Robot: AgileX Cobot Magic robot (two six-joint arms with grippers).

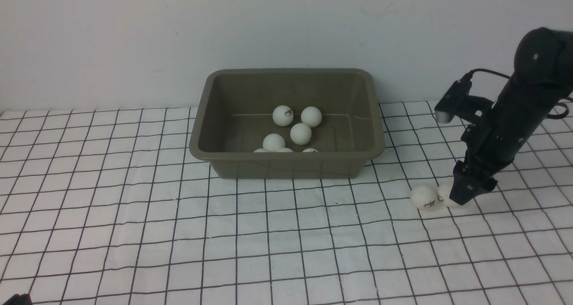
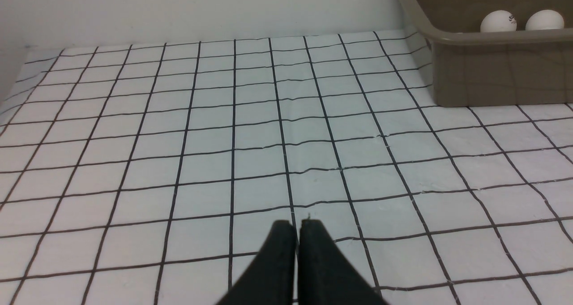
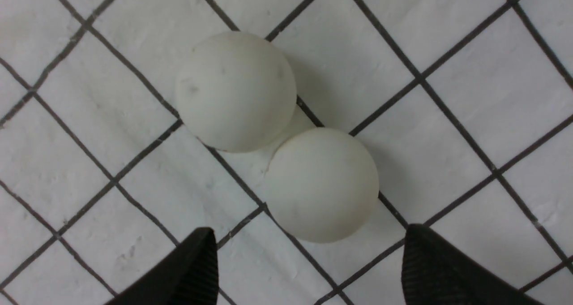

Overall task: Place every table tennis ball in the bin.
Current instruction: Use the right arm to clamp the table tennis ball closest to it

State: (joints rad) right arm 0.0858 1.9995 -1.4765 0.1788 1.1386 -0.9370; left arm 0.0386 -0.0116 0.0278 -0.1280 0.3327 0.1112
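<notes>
Front view: bin (image 1: 286, 164) holds seven table tennis balls (image 1: 300, 133); dark logos unreadable. Two loose balls (image 1: 423, 196) touch beside right gripper (image 1: 465, 193).
Left wrist view: left gripper (image 2: 297, 233) clenched, empty.
Right wrist view: jaws spread, nothing grasped; unmarked ball tops.

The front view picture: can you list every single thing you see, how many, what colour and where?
Round white plastic table tennis balls in the bin: seven, white, some half hidden behind the near wall.
Round white plastic table tennis balls on the cloth: two, white, touching, right of the bin.
Rectangular olive-brown plastic bin: one, olive-brown, centre, towards the back.
Grid-lined white tablecloth: one, white with black lines, under everything.
Plain wall: one, pale grey, behind.
Right gripper: one, black, fingers open over one loose ball.
Left gripper: one, black, fingers shut, empty.
</notes>
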